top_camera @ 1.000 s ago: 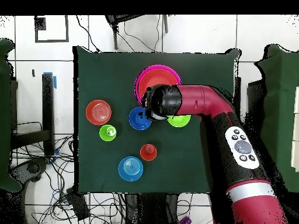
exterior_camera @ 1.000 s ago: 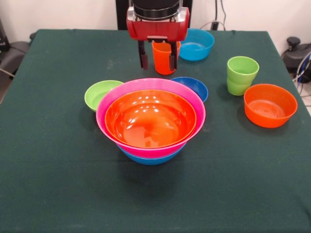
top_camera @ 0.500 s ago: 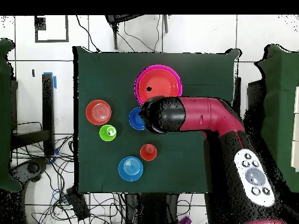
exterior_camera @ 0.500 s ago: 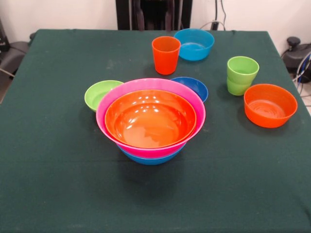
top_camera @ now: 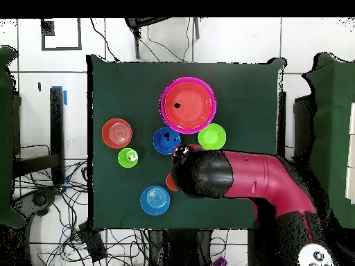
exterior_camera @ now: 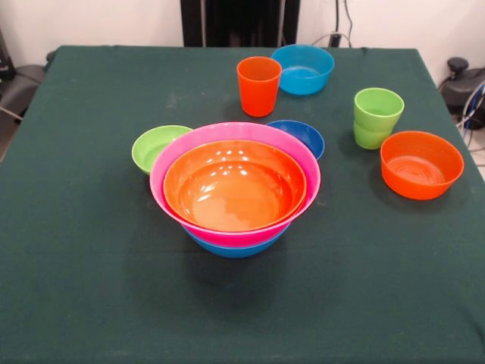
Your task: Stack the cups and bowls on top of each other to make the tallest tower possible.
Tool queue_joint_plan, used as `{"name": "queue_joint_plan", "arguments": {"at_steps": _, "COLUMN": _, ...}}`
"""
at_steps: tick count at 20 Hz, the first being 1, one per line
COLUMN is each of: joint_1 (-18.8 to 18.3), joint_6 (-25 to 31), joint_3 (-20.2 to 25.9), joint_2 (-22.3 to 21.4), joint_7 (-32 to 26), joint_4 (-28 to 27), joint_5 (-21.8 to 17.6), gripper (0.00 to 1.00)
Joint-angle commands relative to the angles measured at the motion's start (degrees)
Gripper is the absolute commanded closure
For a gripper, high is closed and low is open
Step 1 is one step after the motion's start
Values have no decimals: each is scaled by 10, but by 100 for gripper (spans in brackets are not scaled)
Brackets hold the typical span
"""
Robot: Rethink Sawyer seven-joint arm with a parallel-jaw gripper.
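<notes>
Standing unmarked, the orange cup [exterior_camera: 258,85] sits behind the tower [exterior_camera: 235,189].

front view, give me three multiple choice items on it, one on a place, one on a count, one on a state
1. What stands right behind the orange cup?
A. light blue bowl
B. pink bowl
C. green cup

2. How many bowls show in the tower?
A. one
B. three
C. five

3. How is the green cup?
A. lying on its side
B. upside down
C. upright

Answers:
1 A, the light blue bowl sits just beyond the cup, by the far edge.
2 B, blue, pink and orange rims show, one in another.
3 C, the cup stands mouth up.
</notes>
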Motion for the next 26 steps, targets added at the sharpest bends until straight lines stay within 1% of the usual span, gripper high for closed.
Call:
{"name": "queue_joint_plan", "arguments": {"at_steps": 1, "joint_1": -7, "joint_6": 3, "joint_3": 14, "joint_2": -16, "joint_7": -57, "joint_4": 80, "joint_5": 2, "gripper": 0}}
{"name": "queue_joint_plan", "arguments": {"at_steps": 8, "joint_1": -25, "joint_6": -5, "joint_3": 23, "joint_2": -40, "joint_7": -73, "joint_4": 114, "joint_5": 6, "gripper": 0}}
{"name": "queue_joint_plan", "arguments": {"at_steps": 11, "joint_1": -29, "joint_6": -24, "joint_3": 25, "joint_2": -31, "joint_7": -66, "joint_4": 120, "joint_5": -6, "gripper": 0}}
{"name": "queue_joint_plan", "arguments": {"at_steps": 13, "joint_1": -26, "joint_6": -46, "joint_3": 22, "joint_2": -8, "joint_7": -51, "joint_4": 118, "joint_5": -26, "gripper": 0}}
{"name": "queue_joint_plan", "arguments": {"at_steps": 14, "joint_1": -23, "joint_6": -60, "joint_3": 18, "joint_2": 10, "joint_7": -41, "joint_4": 115, "joint_5": -40, "gripper": 0}}
{"name": "queue_joint_plan", "arguments": {"at_steps": 17, "joint_1": -16, "joint_6": -93, "joint_3": 10, "joint_2": 50, "joint_7": -22, "joint_4": 106, "joint_5": -62, "gripper": 0}}
{"name": "queue_joint_plan", "arguments": {"at_steps": 21, "joint_1": 2, "joint_6": -133, "joint_3": -9, "joint_2": 103, "joint_7": 7, "joint_4": 75, "joint_5": -96, "gripper": 0}}
{"name": "queue_joint_plan", "arguments": {"at_steps": 22, "joint_1": 7, "joint_6": -139, "joint_3": -13, "joint_2": 117, "joint_7": 11, "joint_4": 65, "joint_5": -104, "gripper": 0}}
{"name": "queue_joint_plan", "arguments": {"at_steps": 24, "joint_1": 10, "joint_6": -138, "joint_3": -13, "joint_2": 138, "joint_7": 8, "joint_4": 47, "joint_5": -110, "gripper": 0}}
{"name": "queue_joint_plan", "arguments": {"at_steps": 26, "joint_1": 10, "joint_6": -129, "joint_3": -12, "joint_2": 143, "joint_7": 3, "joint_4": 39, "joint_5": -114, "gripper": 0}}
